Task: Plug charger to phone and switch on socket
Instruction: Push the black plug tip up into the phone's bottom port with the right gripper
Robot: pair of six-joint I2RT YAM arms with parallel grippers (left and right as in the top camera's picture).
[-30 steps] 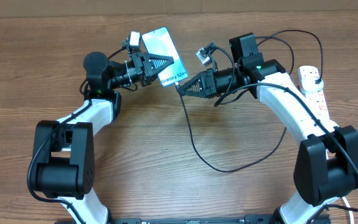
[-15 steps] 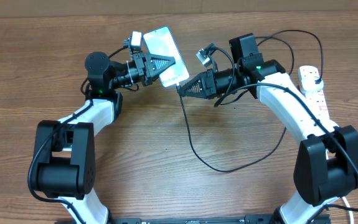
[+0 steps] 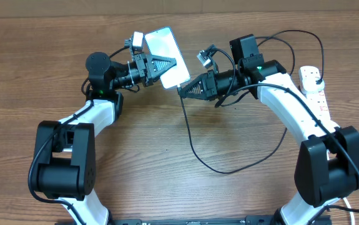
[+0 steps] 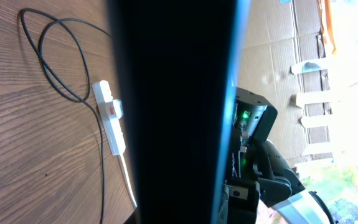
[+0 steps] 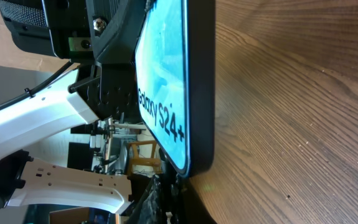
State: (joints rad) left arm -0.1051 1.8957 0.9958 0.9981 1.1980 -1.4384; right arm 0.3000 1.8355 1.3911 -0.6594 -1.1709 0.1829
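Firmly left end effector (image 3: 170,62) clamping phone (image 3: 160,44), right end effector (image 3: 183,91) pinching charger (image 3: 229,171)

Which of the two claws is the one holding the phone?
The left gripper, at the overhead view's left: it clamps the phone. The right gripper instead pinches the charger tip by the phone's lower edge.

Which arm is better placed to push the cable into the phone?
Right: the right gripper holds the charger tip at the bottom edge of the phone; the left gripper only holds it.
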